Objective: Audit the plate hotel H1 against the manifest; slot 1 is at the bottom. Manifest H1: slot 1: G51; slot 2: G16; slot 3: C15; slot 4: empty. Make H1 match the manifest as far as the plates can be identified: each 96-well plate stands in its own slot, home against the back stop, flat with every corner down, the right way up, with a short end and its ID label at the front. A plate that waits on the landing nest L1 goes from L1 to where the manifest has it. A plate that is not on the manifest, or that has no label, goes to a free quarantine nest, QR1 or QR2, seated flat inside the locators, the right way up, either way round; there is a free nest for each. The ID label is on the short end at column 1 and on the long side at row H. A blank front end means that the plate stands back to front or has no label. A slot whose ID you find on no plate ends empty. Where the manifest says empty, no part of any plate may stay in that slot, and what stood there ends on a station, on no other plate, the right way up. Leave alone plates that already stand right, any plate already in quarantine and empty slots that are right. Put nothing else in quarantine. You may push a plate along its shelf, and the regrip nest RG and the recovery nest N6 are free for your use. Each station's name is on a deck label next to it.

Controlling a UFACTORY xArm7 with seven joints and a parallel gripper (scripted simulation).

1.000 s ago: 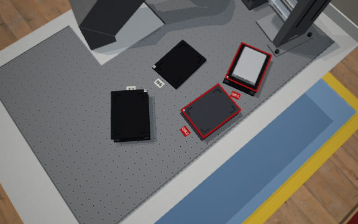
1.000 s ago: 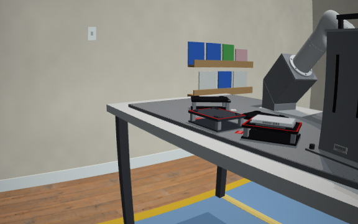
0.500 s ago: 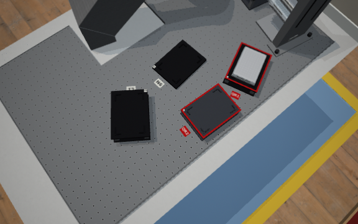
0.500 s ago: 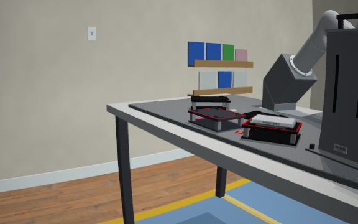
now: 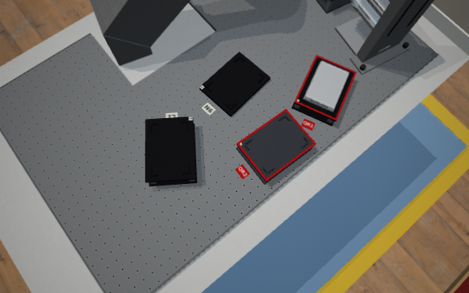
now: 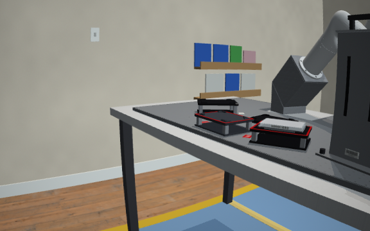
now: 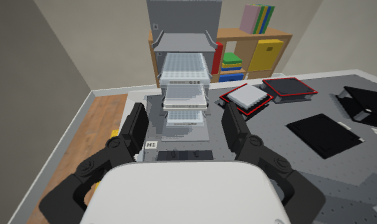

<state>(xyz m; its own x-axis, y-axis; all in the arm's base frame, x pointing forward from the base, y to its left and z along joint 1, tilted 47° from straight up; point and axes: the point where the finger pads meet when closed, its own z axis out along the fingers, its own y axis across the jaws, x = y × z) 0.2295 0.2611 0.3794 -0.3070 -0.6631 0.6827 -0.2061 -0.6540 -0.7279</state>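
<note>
My gripper (image 7: 185, 111) is open and empty. It hangs in front of the plate hotel H1 (image 7: 184, 15) (image 6: 361, 96) (image 5: 385, 32) and looks down at its front. In the wrist view three white 96-well plates stand in the hotel, one above the other: an upper plate (image 7: 185, 67), a middle plate (image 7: 185, 95) and a lower plate (image 7: 186, 117). The upper plate has no label that I can read on its front end. The shelf above the plates looks empty. Another white plate (image 5: 326, 86) (image 6: 281, 124) (image 7: 247, 97) lies flat in the red-rimmed nest QR1 (image 6: 279, 141).
The red-rimmed nest QR2 (image 5: 277, 144) (image 6: 223, 117) (image 7: 289, 87) is empty. The black nest N6 (image 5: 234, 83) (image 7: 324, 132) is empty. Another black nest (image 5: 170, 150) (image 6: 217, 102) stands further out on the deck, empty. The arm's grey base (image 5: 137, 24) (image 6: 297, 86) stands behind them.
</note>
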